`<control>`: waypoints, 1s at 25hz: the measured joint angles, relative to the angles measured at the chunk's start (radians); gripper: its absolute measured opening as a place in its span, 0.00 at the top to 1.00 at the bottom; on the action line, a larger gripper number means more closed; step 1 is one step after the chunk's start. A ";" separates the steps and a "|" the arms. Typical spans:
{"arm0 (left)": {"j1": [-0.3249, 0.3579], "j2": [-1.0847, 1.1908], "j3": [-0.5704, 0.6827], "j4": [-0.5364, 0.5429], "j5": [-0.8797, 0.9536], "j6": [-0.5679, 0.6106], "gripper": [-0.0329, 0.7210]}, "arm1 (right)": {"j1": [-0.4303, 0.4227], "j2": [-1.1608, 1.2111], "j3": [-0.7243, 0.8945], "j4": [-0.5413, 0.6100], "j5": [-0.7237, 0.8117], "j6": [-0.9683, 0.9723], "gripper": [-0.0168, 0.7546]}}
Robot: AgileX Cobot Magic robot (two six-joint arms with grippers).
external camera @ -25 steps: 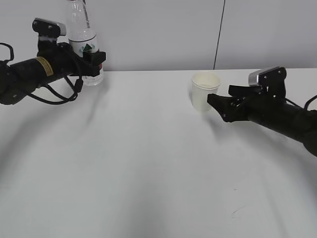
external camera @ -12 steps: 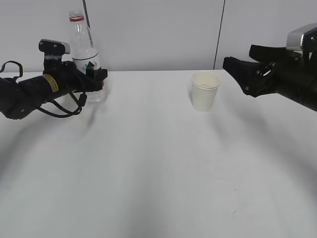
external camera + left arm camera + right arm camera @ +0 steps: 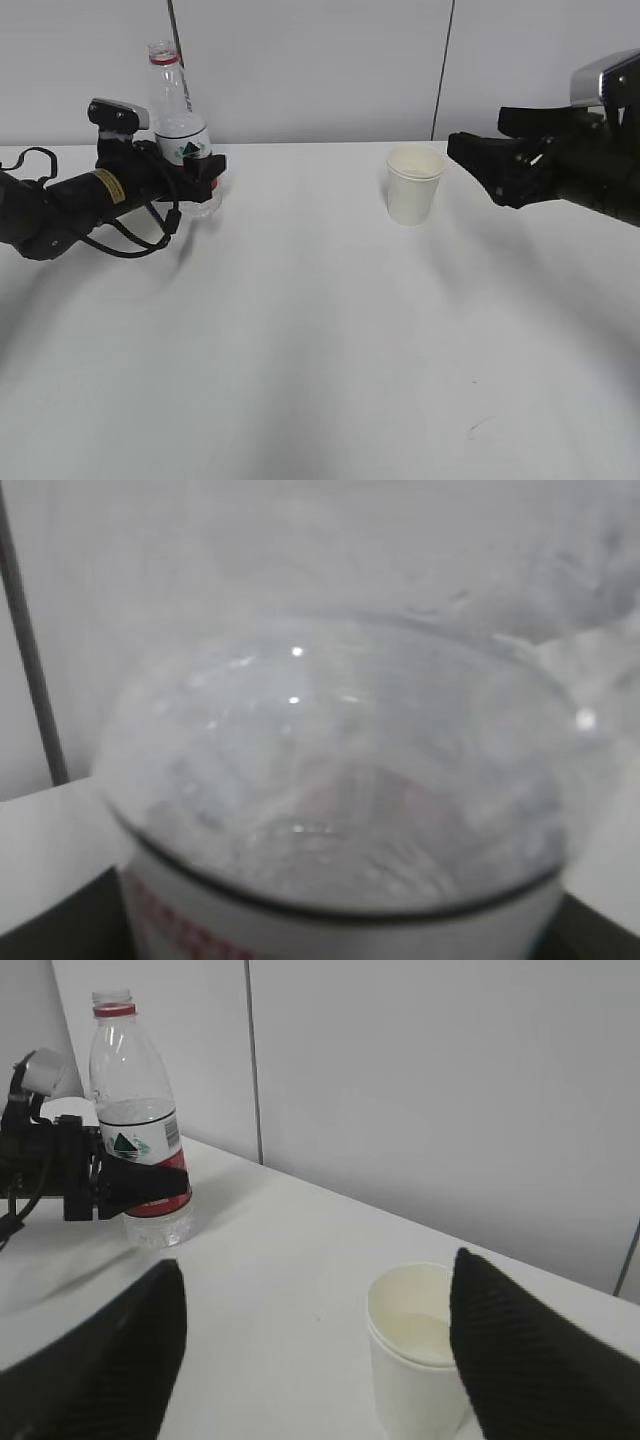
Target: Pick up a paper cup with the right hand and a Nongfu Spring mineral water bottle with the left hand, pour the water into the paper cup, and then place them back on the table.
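Bottle stands upright on the table near the far left corner, long axis vertical. Left hand comes in level from the left edge; its jaws stand on both sides of the bottle at label height. Left wrist view is filled by the bottle body, so I cannot tell whether the pads press it or have just let go.

Cup stands upright near the far edge, right of centre, mouth up; a pale liquid layer seems to sit inside. Right hand is raised and apart from the cup, on its right-edge side, jaws spread wide and holding nothing.

Judgement: cup lies below and ahead between the 2 right fingers; bottle is bracketed only by the left hand.
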 joint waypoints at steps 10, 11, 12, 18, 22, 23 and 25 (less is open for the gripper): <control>-0.001 0.003 0.000 -0.067 0.007 0.004 0.12 | 0.000 0.000 0.002 -0.026 0.022 0.000 0.20; -0.001 0.003 0.000 -0.067 0.008 0.004 0.12 | 0.000 0.000 0.002 -0.026 0.022 0.000 0.20; -0.001 0.003 0.000 -0.067 0.008 0.004 0.12 | 0.000 0.000 0.002 -0.026 0.022 0.000 0.20; -0.001 -0.019 0.055 -0.058 0.016 -0.012 0.12 | 0.000 0.000 0.002 -0.031 0.022 0.000 0.21; 0.002 -0.063 0.114 -0.058 0.018 -0.015 0.12 | 0.000 0.000 0.002 -0.033 0.022 0.000 0.21; 0.003 -0.075 0.128 -0.058 0.018 -0.015 0.12 | 0.000 0.000 0.002 -0.033 0.022 0.000 0.21; 0.006 -0.099 0.158 -0.058 0.019 -0.015 0.12 | 0.000 0.000 0.002 -0.033 0.024 0.000 0.21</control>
